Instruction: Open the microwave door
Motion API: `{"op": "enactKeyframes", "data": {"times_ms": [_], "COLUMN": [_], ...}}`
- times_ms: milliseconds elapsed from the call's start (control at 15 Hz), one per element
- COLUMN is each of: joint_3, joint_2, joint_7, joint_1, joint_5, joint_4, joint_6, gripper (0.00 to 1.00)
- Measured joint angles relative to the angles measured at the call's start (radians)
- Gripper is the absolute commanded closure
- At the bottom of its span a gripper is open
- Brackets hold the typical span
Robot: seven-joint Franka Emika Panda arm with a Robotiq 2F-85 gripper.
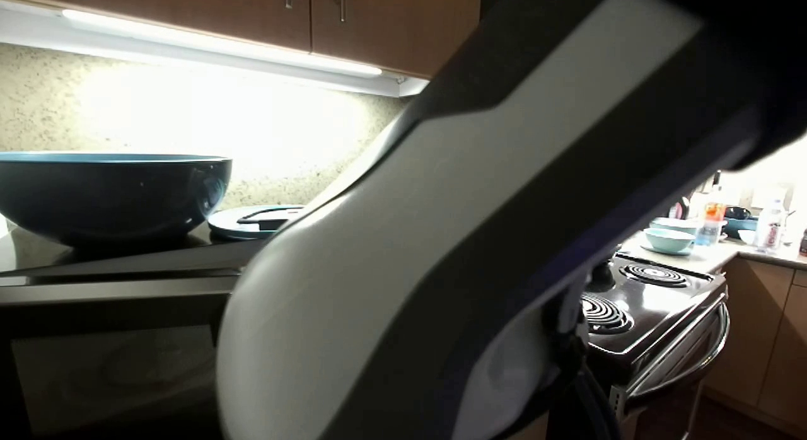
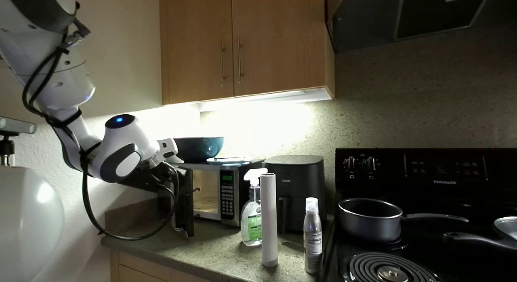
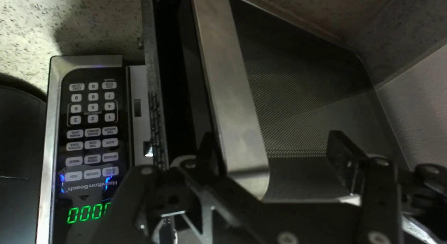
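Observation:
The microwave [image 2: 230,197] stands on the counter with its lit inside and green display showing. The microwave door [image 2: 186,205] stands open, swung outward in front of the cavity. In the wrist view the door [image 3: 297,104] shows a mesh window and a silver vertical strip [image 3: 230,97] along its edge. My gripper [image 3: 272,142] is open. The silver strip lies between its fingers, close to the left finger; the right finger is apart from it, over the window. In an exterior view the gripper is largely hidden behind the arm. A dark glass panel [image 1: 113,377] shows at lower left, partly hidden by the arm.
A big dark bowl [image 2: 198,148] and a blue plate [image 2: 228,160] sit on the microwave. A spray bottle [image 2: 252,221], white paper roll [image 2: 269,221], silver bottle [image 2: 313,237] and black air fryer [image 2: 297,185] stand to its right. A wall [image 3: 419,107] lies beside the door.

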Motion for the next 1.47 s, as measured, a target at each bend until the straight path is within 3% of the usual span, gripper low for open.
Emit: {"op": "enactKeyframes", "data": {"times_ms": [133, 1467], "joint_3": [-0.004, -0.012], "joint_2": [-0.018, -0.044], "joint_7": [0.001, 0.001], "joint_1": [0.019, 0.025], "joint_5": [0.000, 0.000], "joint_4": [-0.021, -0.038], "joint_6": [0.026, 0.034], "gripper": [0.00, 0.00]}}
